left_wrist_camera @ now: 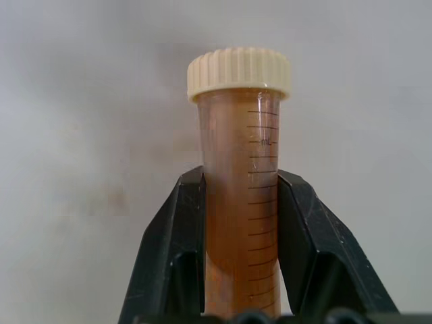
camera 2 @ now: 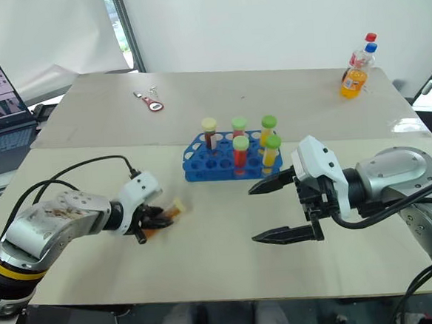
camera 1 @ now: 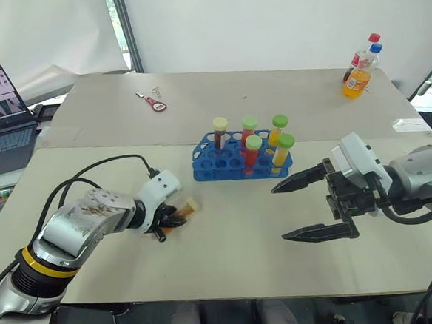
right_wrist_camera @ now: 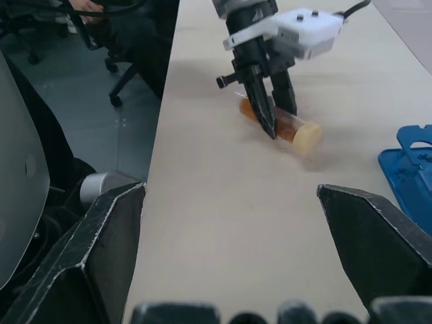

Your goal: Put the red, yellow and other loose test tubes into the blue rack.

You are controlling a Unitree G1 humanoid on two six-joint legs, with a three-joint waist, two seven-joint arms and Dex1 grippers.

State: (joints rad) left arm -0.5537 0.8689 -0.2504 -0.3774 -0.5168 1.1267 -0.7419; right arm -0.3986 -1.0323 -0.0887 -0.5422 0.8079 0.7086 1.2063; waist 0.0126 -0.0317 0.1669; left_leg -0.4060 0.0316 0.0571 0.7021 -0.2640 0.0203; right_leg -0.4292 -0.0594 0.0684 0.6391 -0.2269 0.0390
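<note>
**One loose tube in the grip, five already standing in the rack**

Head views: your left gripper (camera 1: 163, 226) is closed on the brown tube (camera 1: 184, 209), which hangs tilted just above the table (camera 1: 230, 265), well apart from the blue rack (camera 1: 214, 162). You can count five capped tubes standing in the rack: one with a cream cap, four with green caps. I judge the risk is at the lift: the tube must be turned upright, and if it slips between the fingers it can roll away across the table. Your right gripper (camera 1: 316, 208) hangs near the rack with fingers wide apart, holding nothing; a careless move could knock the standing tubes.

Left wrist view: the two black fingers (left_wrist_camera: 172, 256) press both sides of the tube, below its cream cap (left_wrist_camera: 239, 71). The grip is near the middle of the body, but the capped end may tip.

Right wrist view: one tube only is held over the table, in the left gripper; the rack's corner is close beside.
</note>
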